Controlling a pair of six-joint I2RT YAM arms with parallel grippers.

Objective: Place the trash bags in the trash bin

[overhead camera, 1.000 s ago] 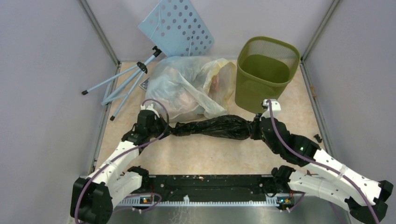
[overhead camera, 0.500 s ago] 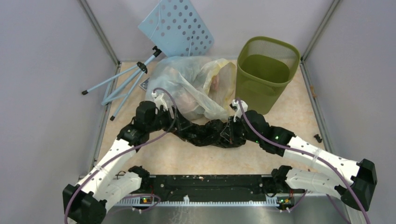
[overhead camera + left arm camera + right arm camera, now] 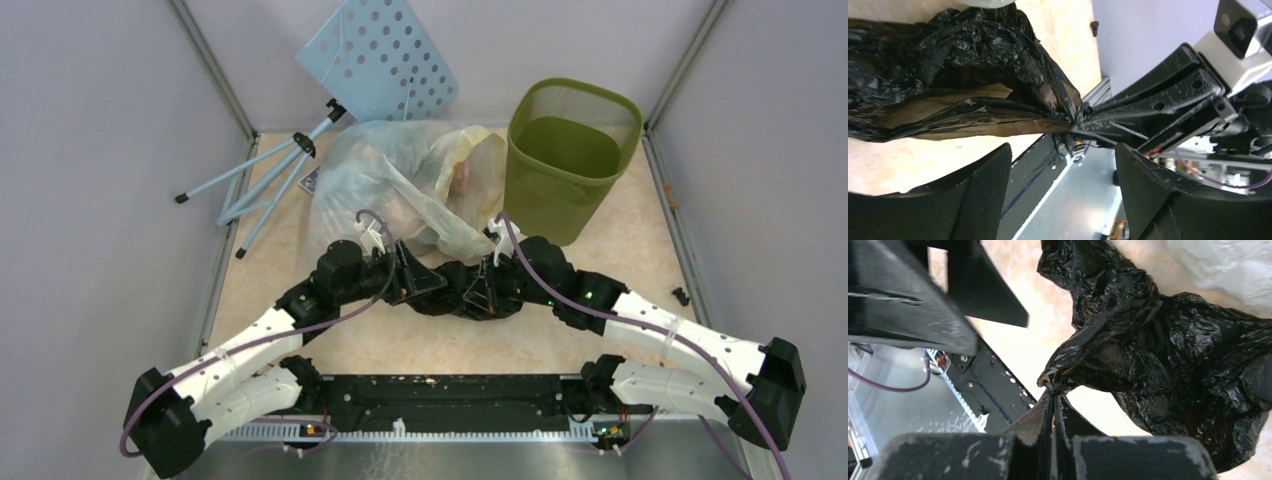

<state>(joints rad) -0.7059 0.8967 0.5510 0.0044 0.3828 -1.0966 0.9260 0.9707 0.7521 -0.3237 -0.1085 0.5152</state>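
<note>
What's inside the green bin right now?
Only bare green floor shows inside the trash bin; the black bag lies outside it. The bin's near inner wall is hidden from view.

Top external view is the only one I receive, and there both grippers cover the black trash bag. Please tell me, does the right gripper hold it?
Observer: Yes. In the right wrist view the right gripper has its fingers shut on a pinched fold of the trash bag.
Operator: And the left gripper, does it hold the bag also?
Observer: No. The left wrist view shows the left gripper open, its fingers wide apart. The bag lies beyond their tips, not between them.
</note>
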